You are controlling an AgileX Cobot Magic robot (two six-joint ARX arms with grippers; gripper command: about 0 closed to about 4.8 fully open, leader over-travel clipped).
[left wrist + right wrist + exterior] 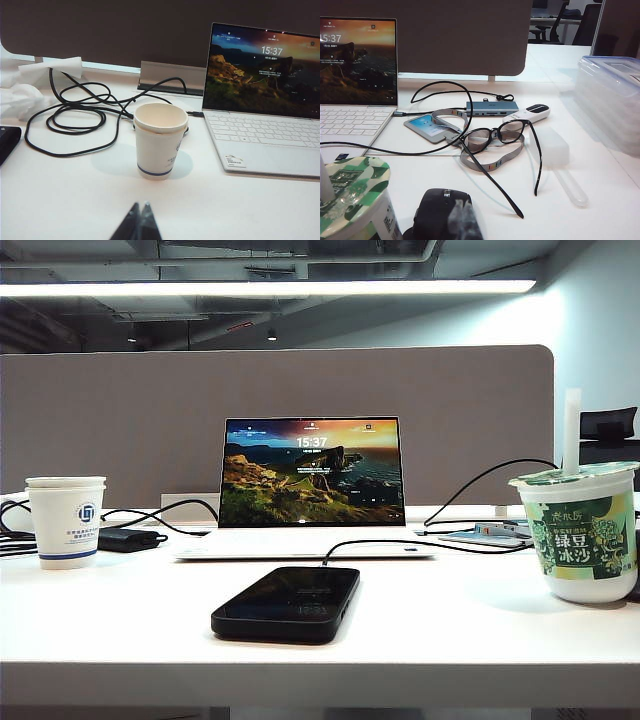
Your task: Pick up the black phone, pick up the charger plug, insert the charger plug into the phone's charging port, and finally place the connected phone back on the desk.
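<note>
The black phone (pixel 285 602) lies flat, screen up, on the white desk (pixel 450 635) in front of the laptop. A thin black cable (pixel 430 543) comes in from the right, and its end, the charger plug (pixel 324 562), lies at the phone's far edge. I cannot tell whether plug and phone touch. The charging port is too small to make out. Neither gripper appears in the exterior view. My left gripper (pixel 140 206) is shut and empty, just short of the paper cup (pixel 160 137). My right gripper (pixel 461 212), blurred, is shut and empty over a black mouse (pixel 437 212).
An open laptop (pixel 310 480) stands behind the phone. A paper cup (pixel 65 520) and a power brick (pixel 128 539) are at the left, a green drink cup (pixel 585 530) at the right. Glasses (pixel 497 135), a lanyard card (pixel 427 126), a hub (pixel 491 108) and coiled cables (pixel 80 112) lie further back.
</note>
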